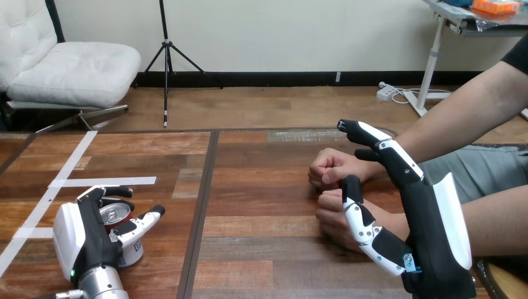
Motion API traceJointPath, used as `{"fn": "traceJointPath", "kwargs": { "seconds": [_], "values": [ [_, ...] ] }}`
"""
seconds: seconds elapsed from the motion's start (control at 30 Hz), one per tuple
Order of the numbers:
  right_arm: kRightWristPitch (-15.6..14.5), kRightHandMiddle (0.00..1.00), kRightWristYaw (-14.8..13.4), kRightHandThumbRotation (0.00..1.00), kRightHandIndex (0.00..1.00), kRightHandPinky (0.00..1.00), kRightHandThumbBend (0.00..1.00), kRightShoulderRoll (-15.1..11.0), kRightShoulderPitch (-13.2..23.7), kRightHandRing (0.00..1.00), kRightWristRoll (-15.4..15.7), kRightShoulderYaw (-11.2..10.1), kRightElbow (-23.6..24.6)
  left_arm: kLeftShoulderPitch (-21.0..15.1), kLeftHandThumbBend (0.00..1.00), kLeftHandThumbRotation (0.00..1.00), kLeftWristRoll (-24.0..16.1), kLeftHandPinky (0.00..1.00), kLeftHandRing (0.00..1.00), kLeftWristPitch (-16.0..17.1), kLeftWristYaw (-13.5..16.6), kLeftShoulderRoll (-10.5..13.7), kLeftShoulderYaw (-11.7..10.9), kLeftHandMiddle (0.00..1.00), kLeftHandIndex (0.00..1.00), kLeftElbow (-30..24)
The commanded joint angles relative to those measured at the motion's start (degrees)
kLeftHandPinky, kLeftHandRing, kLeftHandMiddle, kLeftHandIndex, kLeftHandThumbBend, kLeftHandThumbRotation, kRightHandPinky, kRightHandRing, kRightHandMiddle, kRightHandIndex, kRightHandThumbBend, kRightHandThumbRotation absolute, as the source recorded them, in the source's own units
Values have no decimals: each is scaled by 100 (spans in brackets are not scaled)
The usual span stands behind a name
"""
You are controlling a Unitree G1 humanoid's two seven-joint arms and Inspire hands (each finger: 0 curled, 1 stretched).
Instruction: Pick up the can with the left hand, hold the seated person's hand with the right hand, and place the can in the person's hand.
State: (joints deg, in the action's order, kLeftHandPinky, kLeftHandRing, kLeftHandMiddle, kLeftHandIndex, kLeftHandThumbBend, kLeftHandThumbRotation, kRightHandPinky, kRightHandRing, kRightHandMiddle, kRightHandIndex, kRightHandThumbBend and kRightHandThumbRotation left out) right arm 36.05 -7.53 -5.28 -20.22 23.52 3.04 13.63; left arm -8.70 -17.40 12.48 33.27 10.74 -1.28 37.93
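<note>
Head view: L hand (87,240) has fingers + thumb open beside red-and-silver metal can (115,215), upright on brown wooden table (261,205). R hand (429,233) fingers straight, thumb across person's nearer fist (330,218), no closed grip seen. Risks: nearer and farther fist (330,167) both clenched, so no palm for can; R hand may slip off.

Wooden table (261,187) — can (118,215) upright at left, white tape strips (103,182); person's fists (330,167) at right
</note>
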Motion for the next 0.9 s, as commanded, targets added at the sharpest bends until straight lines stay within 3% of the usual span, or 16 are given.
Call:
{"fn": "traceJointPath", "kwargs": {
  "seconds": [0.0,0.63,0.87],
  "values": [
    [34,84,-9,0,81,76,13,-32,191,82,-64,-34,267,60,79,0,32,32,40,216,-8,-40,-14,44,47,56],
    [-10,84,-3,0,81,76,13,-15,186,82,-56,-29,309,43,81,0,-44,28,34,807,195,10,4,39,40,341],
    [-8,84,-7,0,81,76,13,-5,182,82,-65,-23,313,33,81,0,-95,27,33,1197,305,38,37,39,40,484]
  ]
}}
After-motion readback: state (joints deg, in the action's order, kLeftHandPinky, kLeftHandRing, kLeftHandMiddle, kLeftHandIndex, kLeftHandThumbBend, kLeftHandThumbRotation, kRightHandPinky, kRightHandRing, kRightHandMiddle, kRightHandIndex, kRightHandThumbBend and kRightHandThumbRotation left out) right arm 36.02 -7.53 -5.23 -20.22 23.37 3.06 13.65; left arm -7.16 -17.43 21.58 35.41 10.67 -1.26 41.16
